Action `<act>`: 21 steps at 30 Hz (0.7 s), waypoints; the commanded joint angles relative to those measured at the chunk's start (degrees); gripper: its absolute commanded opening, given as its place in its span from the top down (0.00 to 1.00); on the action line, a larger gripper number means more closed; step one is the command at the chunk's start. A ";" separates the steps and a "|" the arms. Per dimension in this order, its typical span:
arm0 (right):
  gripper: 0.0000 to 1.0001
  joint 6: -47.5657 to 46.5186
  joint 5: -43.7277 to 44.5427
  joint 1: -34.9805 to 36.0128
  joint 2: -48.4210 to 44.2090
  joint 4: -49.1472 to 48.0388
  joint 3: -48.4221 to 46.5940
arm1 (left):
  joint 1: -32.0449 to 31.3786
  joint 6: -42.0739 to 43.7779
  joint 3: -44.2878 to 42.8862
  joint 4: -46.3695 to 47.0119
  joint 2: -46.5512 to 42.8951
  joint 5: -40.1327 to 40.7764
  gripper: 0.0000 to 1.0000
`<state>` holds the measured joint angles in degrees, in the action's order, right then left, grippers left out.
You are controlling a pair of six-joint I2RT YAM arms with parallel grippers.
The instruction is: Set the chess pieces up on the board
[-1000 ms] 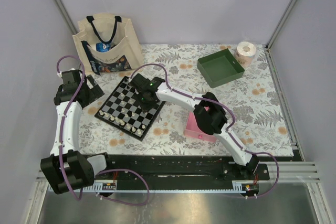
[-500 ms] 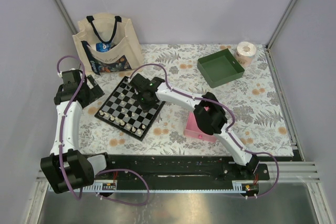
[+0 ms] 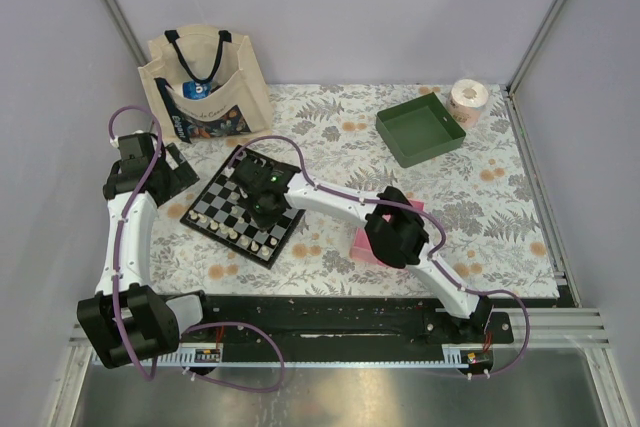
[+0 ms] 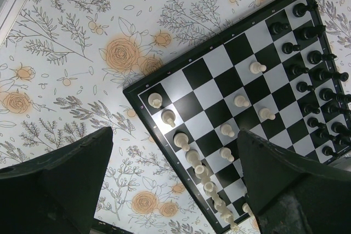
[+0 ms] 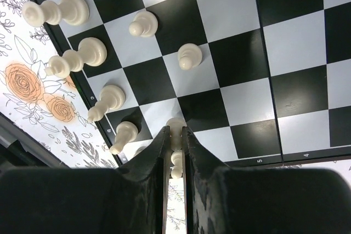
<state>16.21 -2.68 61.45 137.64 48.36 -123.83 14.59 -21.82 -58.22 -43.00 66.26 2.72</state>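
Note:
The board (image 3: pixel 225 195) lies on the floral cloth at left centre. Cream-white chess pieces (image 4: pixel 204 175) line its near edge, with a few more (image 4: pixel 258 67) standing further in. Black chess pieces (image 4: pixel 313 75) fill the far side. My right gripper (image 5: pixel 175 131) is low over the white end of the board (image 5: pixel 285 42), shut on a cream-white pawn (image 5: pixel 176 124); it also shows in the top view (image 3: pixel 263 209). Several white pieces (image 5: pixel 90 52) stand to its left. My left gripper (image 4: pixel 175 190) is open and empty above the cloth just left of the board, also seen in the top view (image 3: pixel 175 173).
A canvas tote bag (image 3: pixel 205 87) stands at the back left. A green tray (image 3: pixel 420 132) and a paper roll (image 3: pixel 468 97) are at the back right. A pink tray (image 3: pixel 368 247) lies partly under my right arm, right of the board.
My right gripper has moved with the pawn from the board's far right part toward the near, white side. The left arm has not moved.

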 commanded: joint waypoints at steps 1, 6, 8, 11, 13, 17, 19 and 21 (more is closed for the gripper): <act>0.87 -0.56 -0.75 0.25 -3.44 0.77 -0.80 | 0.18 0.82 -1.90 1.43 -0.25 -0.79 0.01; 0.86 -0.56 -1.27 0.95 -3.17 0.86 -1.32 | 0.26 0.82 -1.99 1.34 -0.08 -0.79 0.01; 0.86 -0.39 -1.54 0.95 -2.91 0.77 -1.50 | 0.26 0.82 -1.99 1.26 -0.08 -0.79 0.01; 0.86 -0.30 -1.72 1.30 -2.82 0.86 -1.68 | 0.26 0.82 -1.90 1.34 -0.08 -0.79 0.01; 0.86 -0.30 -1.80 1.30 -2.64 0.77 -1.85 | 0.26 0.82 -1.90 1.34 -0.08 -0.79 0.01; 0.86 -0.04 -1.89 1.57 -2.47 0.86 -2.20 | 0.18 0.82 -1.99 1.34 -0.16 -0.61 0.01; 0.85 -0.04 -1.98 1.57 -2.21 0.86 -2.47 | 0.35 0.82 -1.90 1.34 -0.16 -0.61 0.01; 0.85 -0.04 -2.16 1.57 -1.94 1.12 -2.73 | 0.26 0.82 -1.99 1.26 -0.25 -0.61 0.01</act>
<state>16.27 -4.03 62.28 137.64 49.23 -123.85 14.59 -21.82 -58.22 -43.00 66.26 2.72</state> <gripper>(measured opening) 0.187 0.988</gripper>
